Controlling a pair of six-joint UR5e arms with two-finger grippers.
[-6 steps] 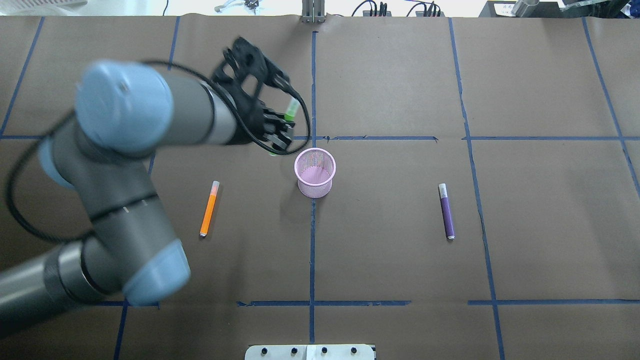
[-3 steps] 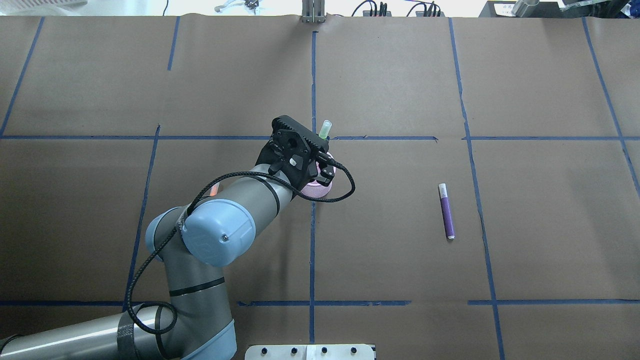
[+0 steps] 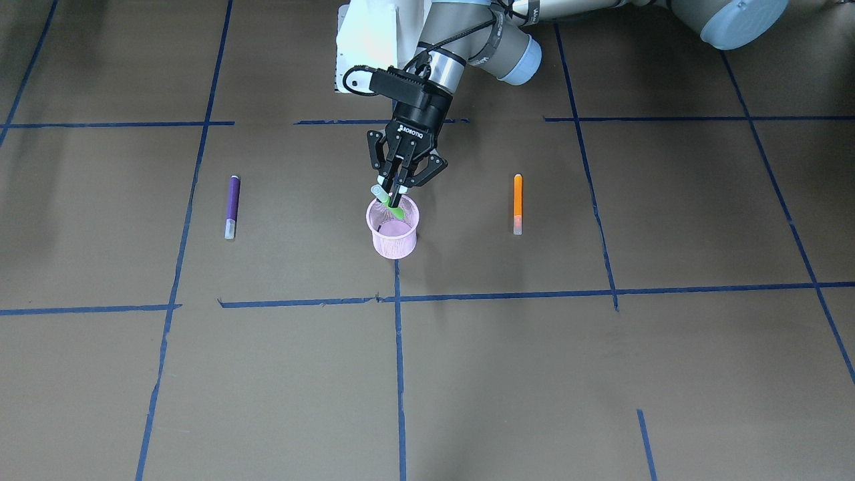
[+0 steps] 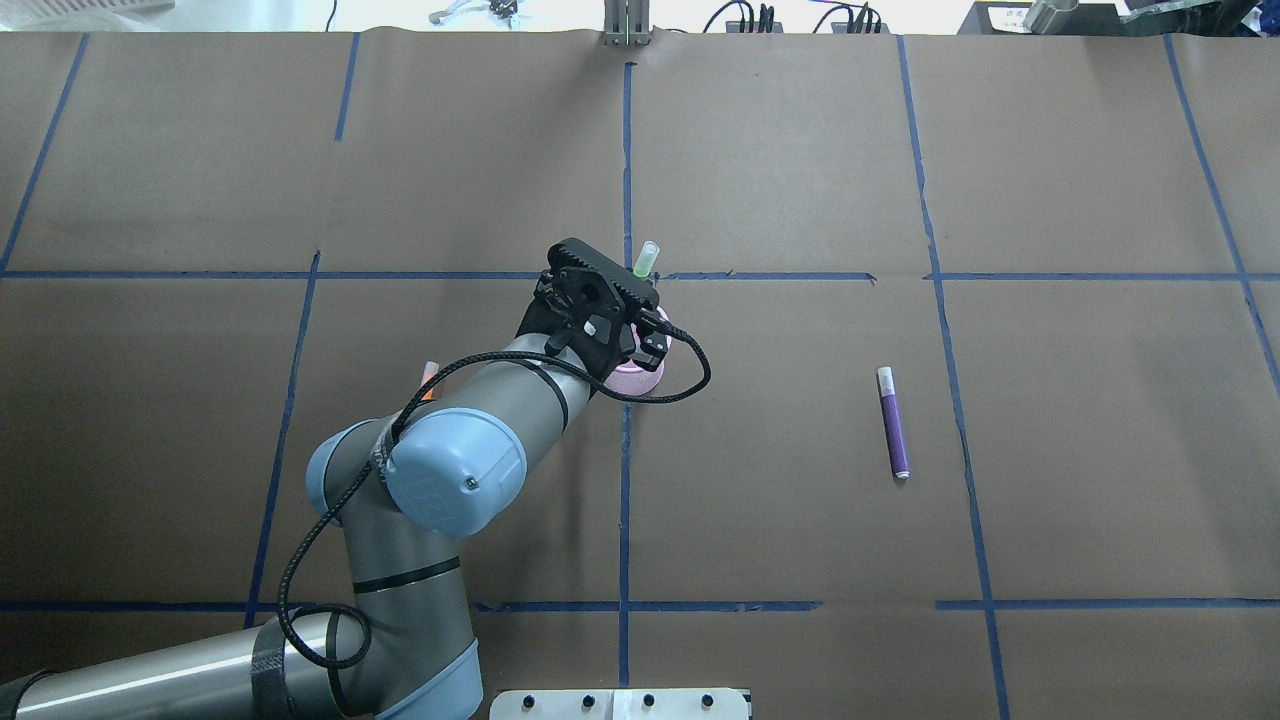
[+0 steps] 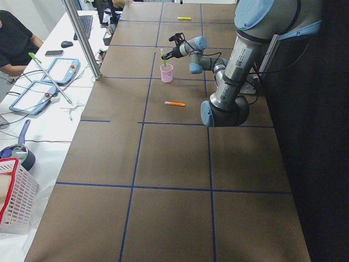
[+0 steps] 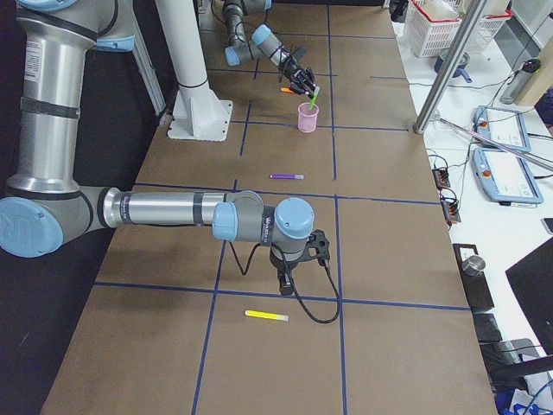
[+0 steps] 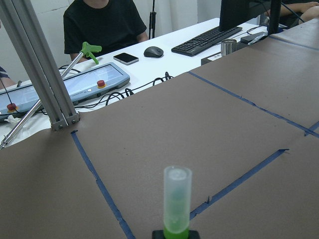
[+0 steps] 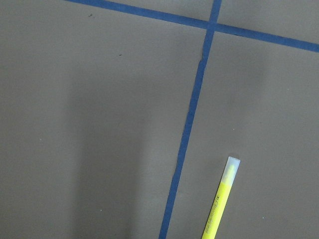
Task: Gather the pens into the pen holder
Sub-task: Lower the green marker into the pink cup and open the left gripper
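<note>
Left gripper (image 3: 395, 194) clamping its jaws on tilted green pen (image 3: 397, 212), lower end dipping inside pen holder (image 3: 394, 244), orange pen (image 3: 518, 200) and purple pen (image 3: 232, 204) lying either side, right gripper (image 6: 298, 259) hanging low, jaw state unclear

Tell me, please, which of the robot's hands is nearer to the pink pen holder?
Left. The left hand is directly above the pen holder, gripping the green pen at its opening; the right hand is far away, near the yellow pen.

The left hand (image 3: 397, 194) is tilted and clamped on the green pen (image 4: 646, 262); the right hand (image 6: 283, 281) is pointed downward.
</note>
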